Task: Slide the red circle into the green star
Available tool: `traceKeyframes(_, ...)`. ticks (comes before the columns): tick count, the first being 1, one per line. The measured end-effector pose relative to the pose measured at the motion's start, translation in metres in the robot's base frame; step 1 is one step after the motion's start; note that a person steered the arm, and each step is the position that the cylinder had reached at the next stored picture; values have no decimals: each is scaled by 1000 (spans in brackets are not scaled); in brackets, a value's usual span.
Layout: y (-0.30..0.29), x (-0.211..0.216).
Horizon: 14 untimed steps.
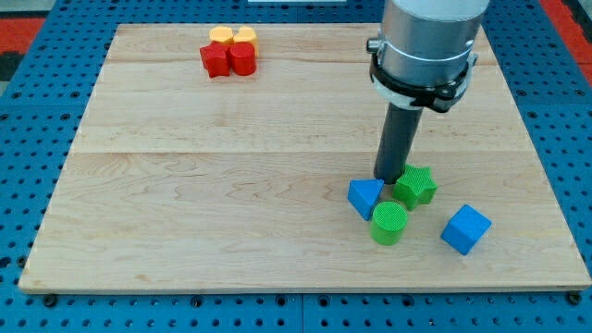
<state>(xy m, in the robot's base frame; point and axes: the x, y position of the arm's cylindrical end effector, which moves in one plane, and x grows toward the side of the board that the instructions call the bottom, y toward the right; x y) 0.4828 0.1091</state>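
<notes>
Near the view's lower right, the arm's dark rod comes down from a grey cylindrical housing, and its tip [389, 177] rests on the wooden tabletop [231, 185]. This tool is a plain rod with nothing to open or close, and it holds nothing. The tip sits just at the upper left of the green star [417, 186], touching it or very nearly so, and just above the blue triangle [364, 196]; whether it actually touches either one cannot be told.

The green star lies right of the blue triangle, and the green circle [388, 223] sits just below the pair, close to both. A blue cube [465, 229] stands a little apart to the right of the green circle, near the tabletop's lower right part.

The red circle [242, 59] is far away at the view's upper left, well apart from the tip and from the green star. It sits in a tight cluster of four: a red block [215, 61] of unclear shape touches it on the left, and two yellow blocks, one [221, 36] on the left and one [245, 35] on the right, press against the cluster's top edge.
</notes>
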Motion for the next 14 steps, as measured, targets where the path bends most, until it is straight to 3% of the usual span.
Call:
traceKeyframes(2, 27, 9)
traceKeyframes(3, 2, -32)
traceKeyframes(5, -40, -161)
traceKeyframes(6, -59, -200)
traceKeyframes(8, -144, -291)
traceKeyframes(9, -151, -291)
traceKeyframes(10, -193, -288)
traceKeyframes(12, -179, -172)
traceKeyframes(13, -175, -134)
traceKeyframes(14, -236, -141)
